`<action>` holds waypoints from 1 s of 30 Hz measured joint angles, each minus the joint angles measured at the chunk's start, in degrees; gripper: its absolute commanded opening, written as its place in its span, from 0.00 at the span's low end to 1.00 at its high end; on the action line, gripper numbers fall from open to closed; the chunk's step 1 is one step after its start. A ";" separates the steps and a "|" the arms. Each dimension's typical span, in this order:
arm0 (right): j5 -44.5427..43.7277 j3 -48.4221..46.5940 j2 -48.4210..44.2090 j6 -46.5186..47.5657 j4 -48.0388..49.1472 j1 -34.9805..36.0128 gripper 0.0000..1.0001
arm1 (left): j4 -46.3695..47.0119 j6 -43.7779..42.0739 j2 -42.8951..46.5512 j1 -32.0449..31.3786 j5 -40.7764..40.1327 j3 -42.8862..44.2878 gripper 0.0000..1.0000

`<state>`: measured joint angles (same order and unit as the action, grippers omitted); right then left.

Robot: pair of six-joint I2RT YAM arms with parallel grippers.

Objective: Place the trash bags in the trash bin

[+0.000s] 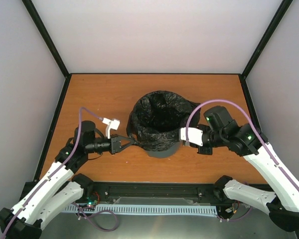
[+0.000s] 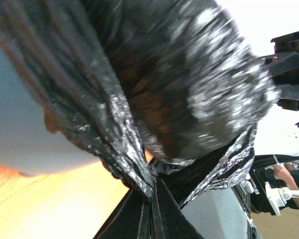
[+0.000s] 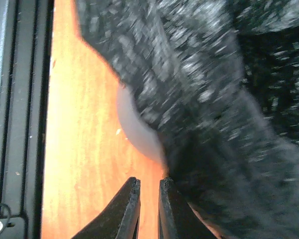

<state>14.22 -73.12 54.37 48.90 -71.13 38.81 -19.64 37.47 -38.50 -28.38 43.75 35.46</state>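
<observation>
The trash bag point(image 1: 159, 119), glossy black and wrinkly, is draped over and into the trash bin point(image 1: 163, 150); only the bin's lower wall shows under the film. My left gripper point(image 1: 130, 144) is at the bin's left side, shut on a gathered fold of the bag point(image 2: 189, 99); its jaws point(image 2: 154, 191) pinch the film beside the bin wall point(image 2: 20, 124). My right gripper point(image 1: 183, 135) is high at the bin's right side. In the right wrist view its jaws point(image 3: 148, 191) stand a little apart with nothing between them, one finger touching the bag point(image 3: 214, 99) near the bin's rim.
The orange wooden table point(image 1: 99, 94) is enclosed by pale walls on three sides. A black rail point(image 1: 154, 191) runs along the near edge between the arm bases. It also shows in the right wrist view point(image 3: 20, 124).
</observation>
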 measured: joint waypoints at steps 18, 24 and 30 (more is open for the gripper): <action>3.50 10.23 -9.35 -4.59 7.50 -0.98 0.27 | 8.13 0.83 -0.35 -0.11 -2.19 -10.62 0.01; 8.22 2.05 -7.85 -5.01 8.11 -1.55 0.59 | 10.71 1.01 0.31 -1.77 -0.55 -7.30 0.01; 8.94 -3.26 -2.58 -3.19 7.02 -1.55 0.66 | 11.89 0.98 -0.04 -3.76 0.79 -1.81 0.01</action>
<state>23.16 -76.38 51.79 45.71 -64.12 37.26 -7.75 38.46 -38.54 -32.14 44.53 33.65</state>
